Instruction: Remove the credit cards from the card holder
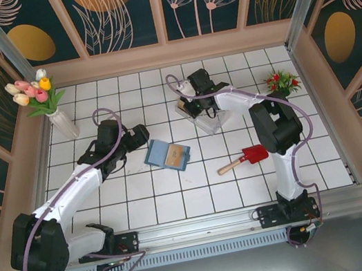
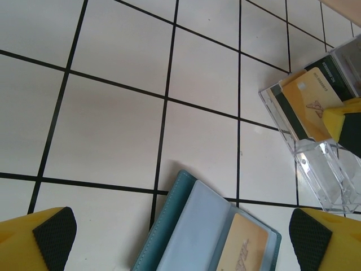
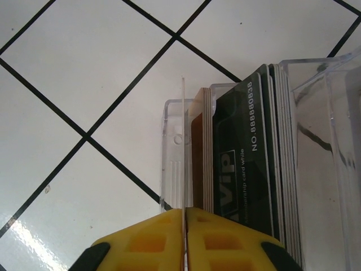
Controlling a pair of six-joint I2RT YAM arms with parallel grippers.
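The slate-blue card holder (image 1: 160,154) lies open on the tiles, with a tan credit card (image 1: 178,153) in its right half. In the left wrist view the card holder (image 2: 192,237) sits just below my open left gripper (image 2: 183,237), and the tan card (image 2: 245,248) is behind a clear sleeve. My left gripper (image 1: 136,138) hovers at the holder's left edge. My right gripper (image 1: 197,104) is over the clear plastic box (image 1: 208,120). In the right wrist view that gripper (image 3: 185,217) is shut on a thin credit card (image 3: 184,141) seen edge-on, beside a dark VIP card (image 3: 242,164) among several in the box (image 3: 175,147).
A red-bladed toy shovel (image 1: 245,158) lies right of the holder. A white vase of tulips (image 1: 59,118) stands at the back left and a small red-flowered plant (image 1: 281,80) at the back right. Wooden walls ring the tiled table.
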